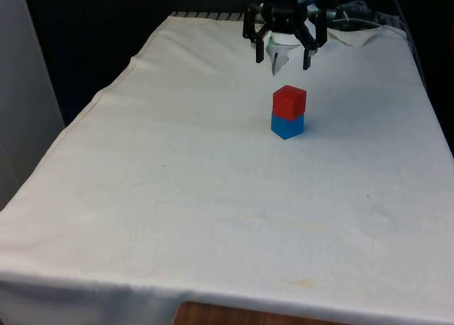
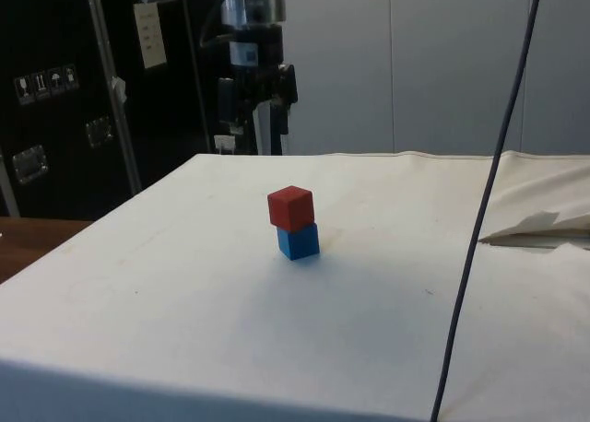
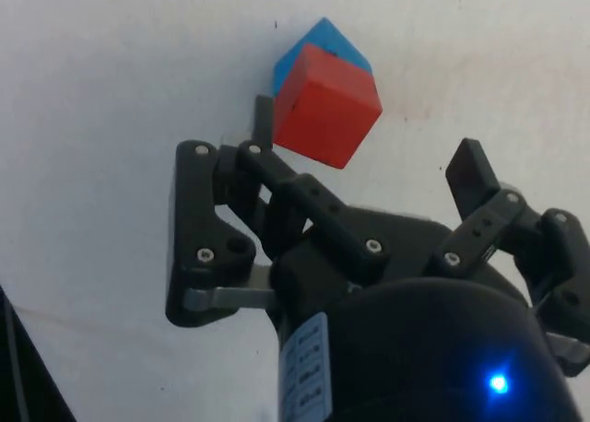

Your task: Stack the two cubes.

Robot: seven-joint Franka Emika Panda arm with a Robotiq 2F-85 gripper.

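Now my gripper point(image 1: 284, 61) hangs spread and empty above the white cloth point(image 1: 213, 197), red cube point(image 1: 289, 101) atop blue cube point(image 1: 287, 125), black curtains point(image 1: 106, 27) behind.

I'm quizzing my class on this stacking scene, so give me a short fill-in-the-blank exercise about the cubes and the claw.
1. The red cube sits on top of the ____ cube.
2. The claw hangs above the stack with its fingers ____.
3. The blue cube rests on a ____ cloth.

Missing words: blue; open; white
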